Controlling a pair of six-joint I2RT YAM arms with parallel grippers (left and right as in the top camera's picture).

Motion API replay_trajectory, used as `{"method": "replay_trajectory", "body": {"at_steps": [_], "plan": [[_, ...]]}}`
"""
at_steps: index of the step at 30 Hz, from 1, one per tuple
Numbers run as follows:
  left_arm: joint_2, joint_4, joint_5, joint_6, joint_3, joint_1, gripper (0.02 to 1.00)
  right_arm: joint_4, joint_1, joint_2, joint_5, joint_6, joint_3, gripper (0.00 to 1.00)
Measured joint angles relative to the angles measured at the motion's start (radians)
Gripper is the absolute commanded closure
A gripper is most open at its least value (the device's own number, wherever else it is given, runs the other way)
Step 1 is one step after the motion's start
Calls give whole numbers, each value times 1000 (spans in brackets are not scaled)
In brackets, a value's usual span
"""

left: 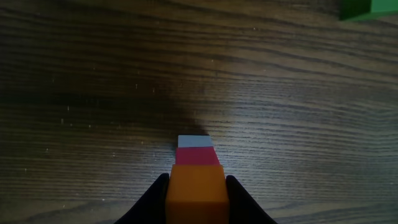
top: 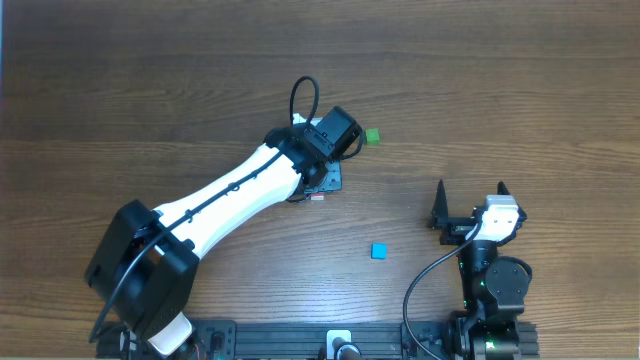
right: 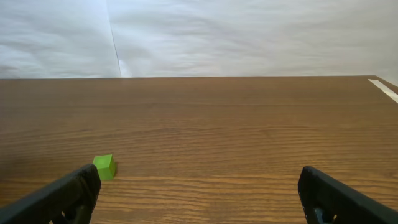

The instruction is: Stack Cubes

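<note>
In the left wrist view an orange cube (left: 196, 193) sits between the fingers of my left gripper (left: 197, 180), which is shut on it. Under it a red cube (left: 199, 155) and a pale grey-white cube (left: 193, 141) show as one stack. From above, the left gripper (top: 322, 180) is at the table's middle, with a sliver of the stack (top: 316, 197) at its lower edge. A green cube (top: 373, 136) lies just right of it. A blue cube (top: 378, 251) lies alone nearer the front. My right gripper (top: 470, 205) stands open at the right, holding nothing.
The wooden table (top: 150, 80) is bare on the left and along the back. The right wrist view shows the green cube (right: 104, 167) at the lower left, a white wall (right: 249, 37) behind the table and a pale tape strip (right: 385, 90) at the far corner.
</note>
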Motion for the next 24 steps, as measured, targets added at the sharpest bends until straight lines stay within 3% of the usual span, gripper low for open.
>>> {"method": "replay_trajectory", "body": {"at_steps": [24], "plan": [[6,0,-8,0,0,-11,930,0,0,0,0,0,0,9]]}}
